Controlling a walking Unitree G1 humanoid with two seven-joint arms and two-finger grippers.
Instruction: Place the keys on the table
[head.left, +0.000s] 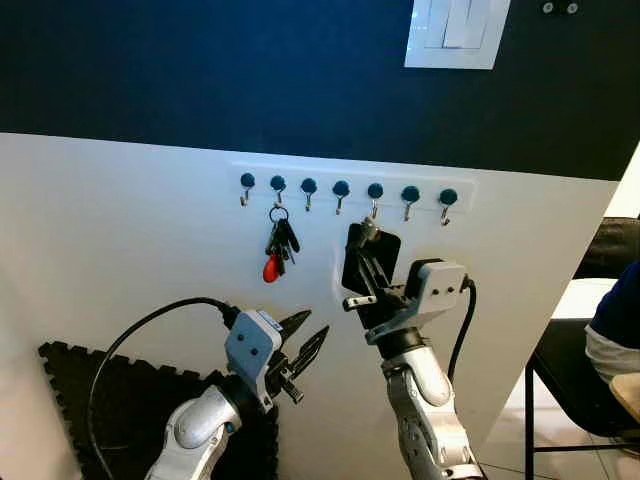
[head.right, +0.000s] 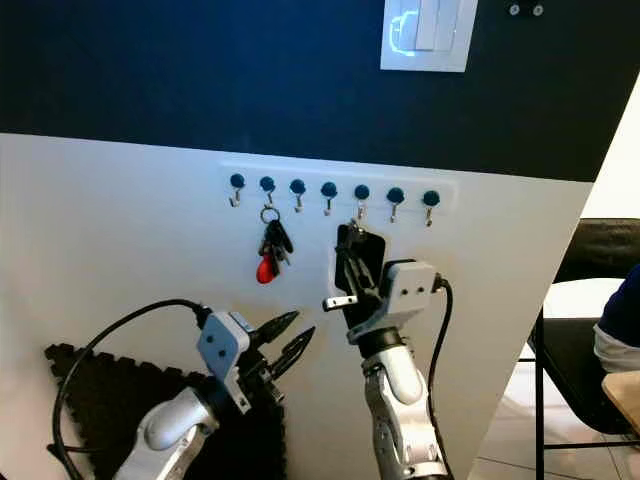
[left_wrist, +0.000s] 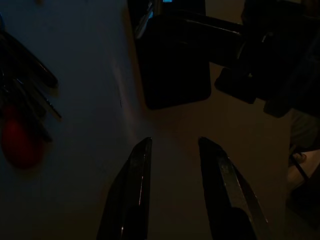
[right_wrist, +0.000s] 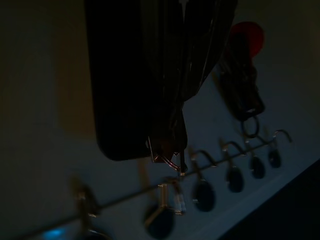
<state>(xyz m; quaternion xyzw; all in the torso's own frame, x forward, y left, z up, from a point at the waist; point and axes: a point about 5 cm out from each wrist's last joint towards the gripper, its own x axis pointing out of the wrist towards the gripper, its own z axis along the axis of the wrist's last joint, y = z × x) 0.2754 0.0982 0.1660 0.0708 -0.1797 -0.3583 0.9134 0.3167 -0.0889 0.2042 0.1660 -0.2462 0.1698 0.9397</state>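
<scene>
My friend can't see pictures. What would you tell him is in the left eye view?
The robot's right gripper is shut on a black key fob hanging from a row of hooks on a white wall. Its left gripper waits open below a key bunch with a red tag.

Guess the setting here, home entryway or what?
Probably an entryway or hall of a home. A rack of blue-knobbed key hooks sits on the white wall, a bunch of keys with a red fob hangs from it, and a light switch is above. The right gripper is at a black key fob.
</scene>
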